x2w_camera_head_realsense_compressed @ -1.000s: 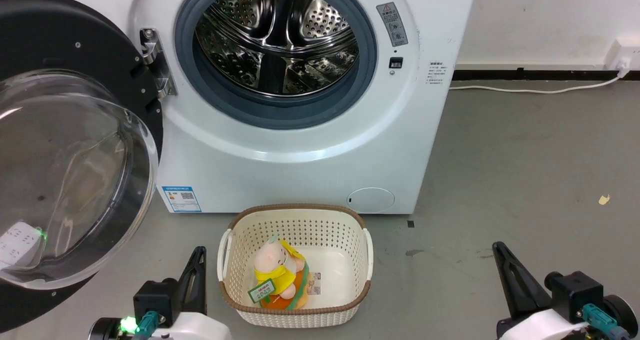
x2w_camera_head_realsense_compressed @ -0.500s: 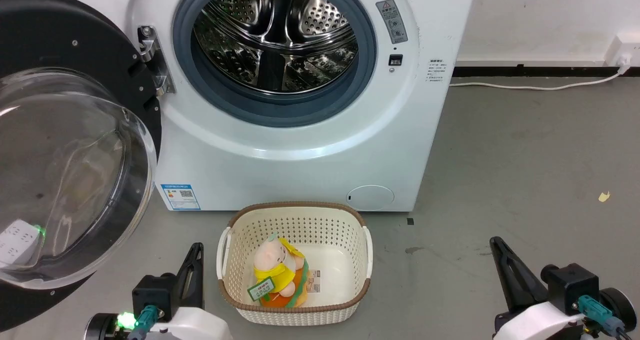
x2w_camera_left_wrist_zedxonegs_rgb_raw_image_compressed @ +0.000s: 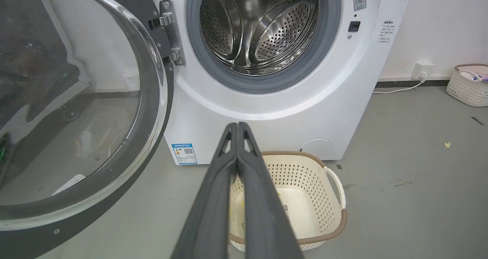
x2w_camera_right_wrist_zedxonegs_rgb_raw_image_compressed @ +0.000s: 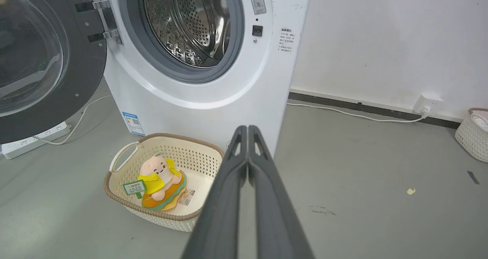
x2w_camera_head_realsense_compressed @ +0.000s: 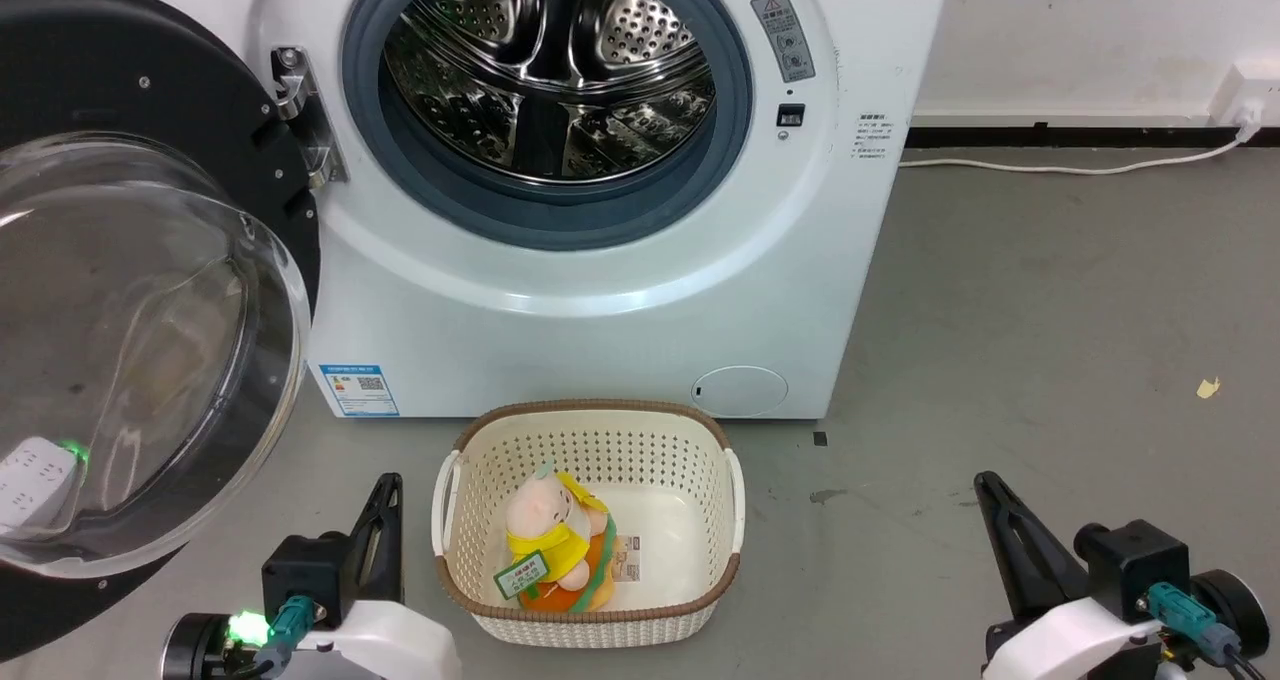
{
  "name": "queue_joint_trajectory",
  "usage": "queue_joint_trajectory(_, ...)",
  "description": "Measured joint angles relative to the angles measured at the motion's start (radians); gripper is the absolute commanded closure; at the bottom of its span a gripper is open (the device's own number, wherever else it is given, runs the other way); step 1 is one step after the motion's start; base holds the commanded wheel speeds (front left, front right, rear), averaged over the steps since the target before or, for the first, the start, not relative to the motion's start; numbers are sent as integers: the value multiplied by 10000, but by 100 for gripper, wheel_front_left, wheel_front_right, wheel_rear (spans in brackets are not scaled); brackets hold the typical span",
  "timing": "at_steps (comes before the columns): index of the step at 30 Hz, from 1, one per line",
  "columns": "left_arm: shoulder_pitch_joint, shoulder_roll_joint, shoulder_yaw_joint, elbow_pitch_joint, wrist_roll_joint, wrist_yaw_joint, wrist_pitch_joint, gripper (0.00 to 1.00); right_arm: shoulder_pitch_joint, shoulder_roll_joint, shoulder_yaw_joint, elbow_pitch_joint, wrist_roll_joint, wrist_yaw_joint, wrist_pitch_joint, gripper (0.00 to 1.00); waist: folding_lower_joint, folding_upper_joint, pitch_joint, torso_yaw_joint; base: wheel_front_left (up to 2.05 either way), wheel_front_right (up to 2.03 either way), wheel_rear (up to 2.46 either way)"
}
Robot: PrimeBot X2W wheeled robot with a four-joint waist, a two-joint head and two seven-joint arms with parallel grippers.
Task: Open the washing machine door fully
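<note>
The washing machine door [x2w_camera_head_realsense_compressed: 130, 310] stands swung wide, left of the washing machine [x2w_camera_head_realsense_compressed: 600, 340]; before it, the left pincer [x2w_camera_head_realsense_compressed: 388, 490] and right pincer [x2w_camera_head_realsense_compressed: 990, 490] sit closed, empty.

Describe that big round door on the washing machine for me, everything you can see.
The washing machine door is large and round: a wide glossy black rim dotted with small screws, around a bulging clear glass bowl. It stands swung wide open at the left of the white washing machine, hanging on a metal hinge beside the drum opening, inner side facing forward. Nothing else touches it.
</note>
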Motion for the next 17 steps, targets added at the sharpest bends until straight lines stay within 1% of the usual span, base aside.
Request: queue_joint_trajectory(17,-43,-2,104,-128,171,-8,182,100,-142,13,36,-61,-73,0,182,100,0,0,41,-9,0,0,0)
